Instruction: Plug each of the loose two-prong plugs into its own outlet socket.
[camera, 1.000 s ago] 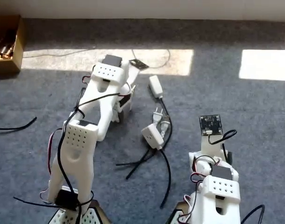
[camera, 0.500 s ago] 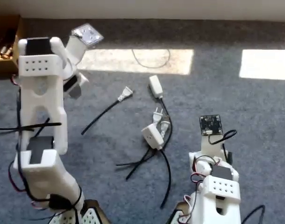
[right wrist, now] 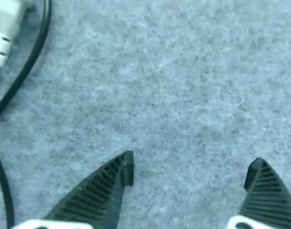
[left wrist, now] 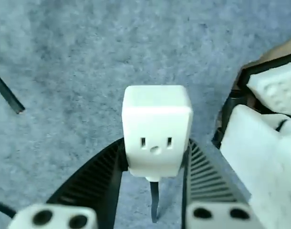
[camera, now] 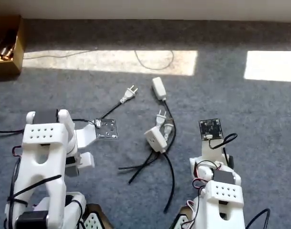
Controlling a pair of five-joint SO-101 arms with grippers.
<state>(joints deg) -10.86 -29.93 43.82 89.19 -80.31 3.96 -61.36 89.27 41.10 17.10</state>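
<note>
My left gripper (left wrist: 155,149) is shut on a white outlet socket cube (left wrist: 157,121), its slotted face turned to the wrist camera, just above the grey carpet. The left arm (camera: 45,138) is folded back close to its base. A loose two-prong plug (camera: 130,92) on a black cable lies mid-carpet. A second plug (camera: 160,116) lies between two white sockets, one farther back (camera: 158,88) and one nearer (camera: 155,139). My right gripper (right wrist: 191,162) is open over bare carpet, right of those cables. The right arm (camera: 214,181) stands at the lower right.
Black cables (camera: 148,164) trail from the sockets toward the front. A wooden box (camera: 9,45) sits at the far left. A thin wire (camera: 155,62) crosses the sunlit patch at the back. A white plug end and cable (right wrist: 5,28) lie near the right gripper.
The left arm swung from the middle of the carpet up to the far left, then folded back toward its base. The right arm barely moved.
</note>
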